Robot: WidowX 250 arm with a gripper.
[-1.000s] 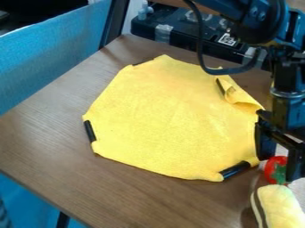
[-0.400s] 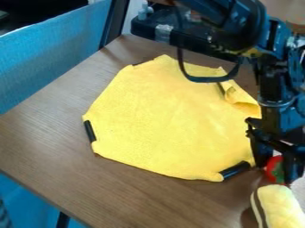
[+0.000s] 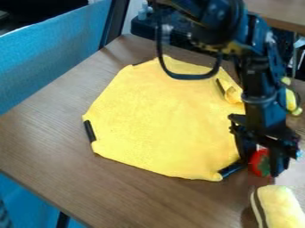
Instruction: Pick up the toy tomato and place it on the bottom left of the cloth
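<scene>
So on my end the gripper (image 3: 261, 170) is over at the right side of the table (image 3: 131, 191), jaws clamped on the toy tomato (image 3: 257, 161), one on each side. That puts the tomato just off the lower right edge of the yellow cloth (image 3: 161, 120), near the black strip (image 3: 231, 169) there. Can't tell if it's clear of the tabletop, honestly.

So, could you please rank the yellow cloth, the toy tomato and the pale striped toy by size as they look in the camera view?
1. Yellow cloth
2. Pale striped toy
3. Toy tomato, partly hidden by the jaws
</scene>
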